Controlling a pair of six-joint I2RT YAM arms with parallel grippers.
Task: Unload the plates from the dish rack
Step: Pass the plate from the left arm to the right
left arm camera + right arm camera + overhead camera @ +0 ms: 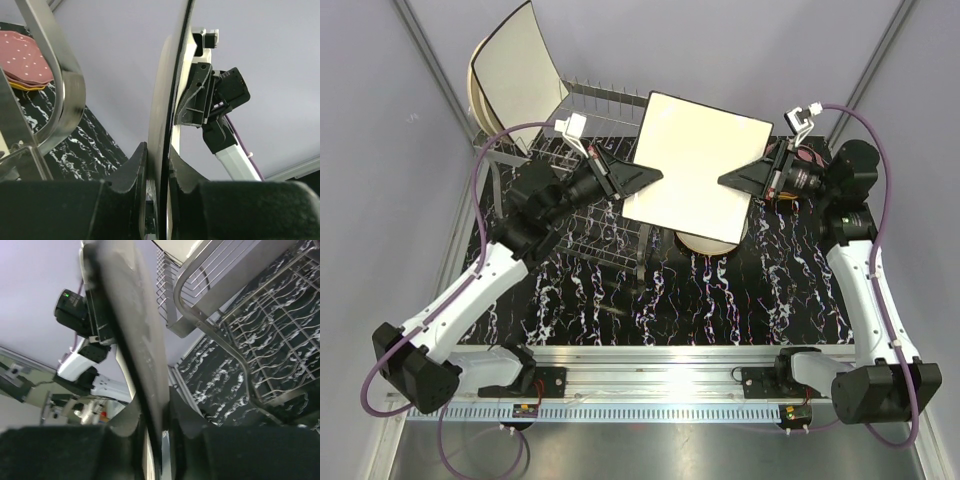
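While the left gripper (pixel 645 176) is clamped on the left edge of a square cream plate (pixel 698 150), the right gripper (pixel 735 180) is clamped on the opposite edge. The plate hangs roughly level between the two tools, clear of the black marbled table (pixel 790 290). From the left wrist the plate runs edge-on straight ahead, with a finger (pixel 134 167) pressed on each face. The right wrist shows the same pinch, its fingers (pixel 182 412) closed on the dark rim.

Below the plate, between the grippers, the cream rim of a round stack (pixel 705 242) peeks out at the near side. The left wrist view shows a maroon dotted plate (pixel 22 57) lying on a yellow plate (pixel 20 86), off to the left of that gripper. Whether these belong to the stack I cannot tell.

Under and behind the left gripper stands the wire rack (pixel 590 225), well apart from the right gripper. At its far left corner, beyond the left gripper, a second square plate (pixel 520 70) with a dark edge stands upright. A round cream plate (pixel 477 95) stands just behind it.
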